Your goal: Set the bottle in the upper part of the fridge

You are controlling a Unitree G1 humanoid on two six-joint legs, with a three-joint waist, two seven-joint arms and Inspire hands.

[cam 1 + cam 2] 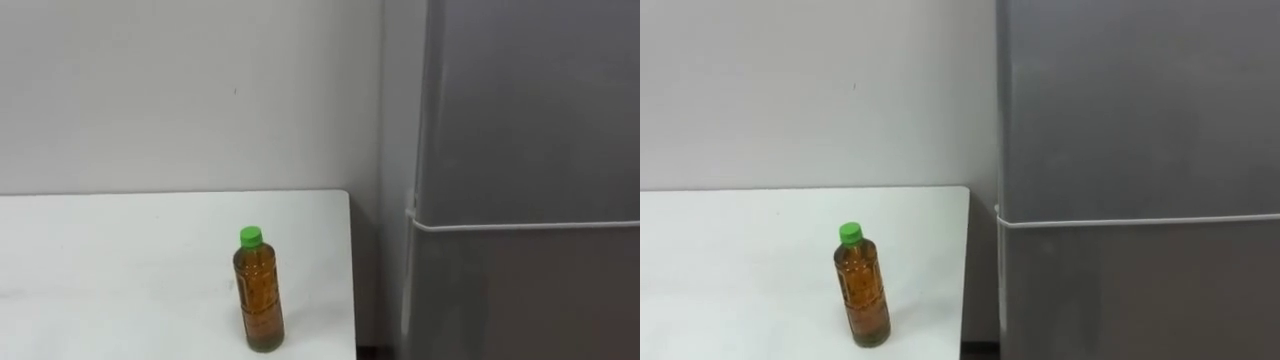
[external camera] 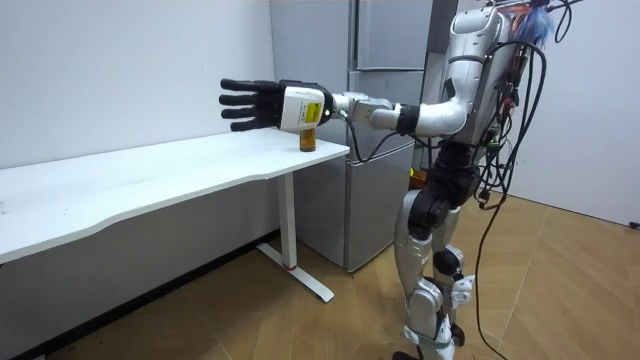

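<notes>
- Bottle (image 1: 258,295): amber liquid, green cap, upright on the table (image 1: 120,260), at lower centre of the left eye view.
- It stands near the table's right edge, close to the frame's bottom edge, with nothing gripping it.
- Table: white top across the lower left of the eye views, against a plain wall (image 1: 180,90).
- Fridge (image 1: 520,150): grey, takes up the right side of the eye views, just beside the table's right edge.
- A pale seam splits the fridge into upper and lower doors, and both are closed.
- Room view: the robot stands upright at right of centre, at the table's end, with the fridge just behind it.
- Left hand (image 2: 255,105): at upper centre-left of the room view, on an arm stretched level over the table end.
- Its dark fingers are straight and spread, pointing to the room view's left, and it holds nothing.
- In the room view the bottle sits behind that hand's wrist end, with its lower part showing under it; cannot tell if they touch.
</notes>
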